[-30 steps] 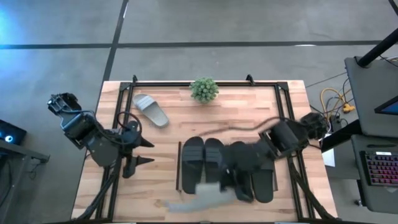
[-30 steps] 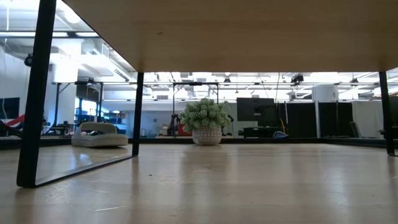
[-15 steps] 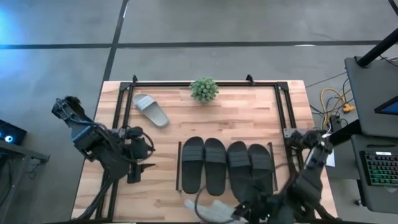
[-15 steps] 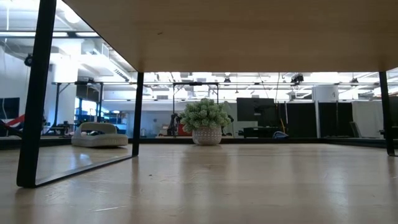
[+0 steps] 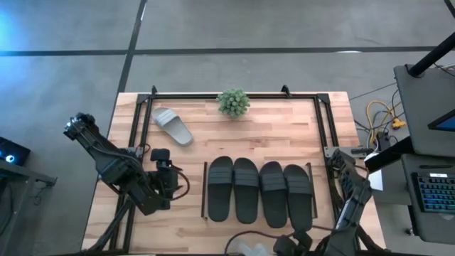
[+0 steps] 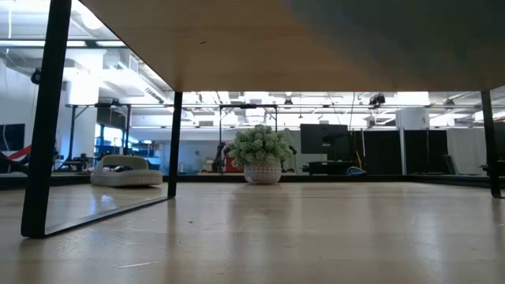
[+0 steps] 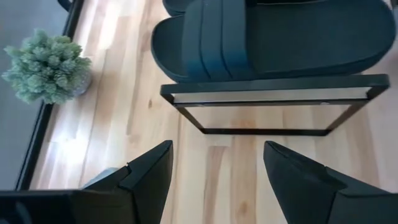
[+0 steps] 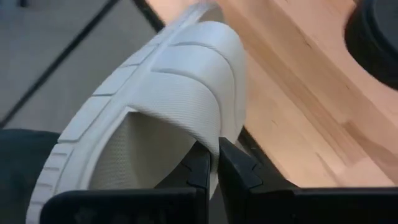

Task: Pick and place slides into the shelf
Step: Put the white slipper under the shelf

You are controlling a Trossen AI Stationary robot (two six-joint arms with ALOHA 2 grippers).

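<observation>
The light wooden table (image 5: 284, 135) carries a low rack-like shelf with a pale board and thin dark rails (image 5: 205, 192), on which four black rubber slide sandals (image 5: 259, 192) lie side by side; the shelf's board is almost wholly hidden under them. A light grey rubber slide sandal (image 5: 172, 125) lies alone at the far left, near a small green potted plant (image 5: 233, 102). A second light grey slide sandal (image 8: 168, 106) hangs at the table's near edge, largely cut off in the high view. The right end effector (image 8: 214, 168) is pinched narrow on its strap, the arm folded down past the near right corner. The left end effector (image 7: 217, 171) is partly open and holds nothing, hovering just left of the shelf, pointing at it.
</observation>
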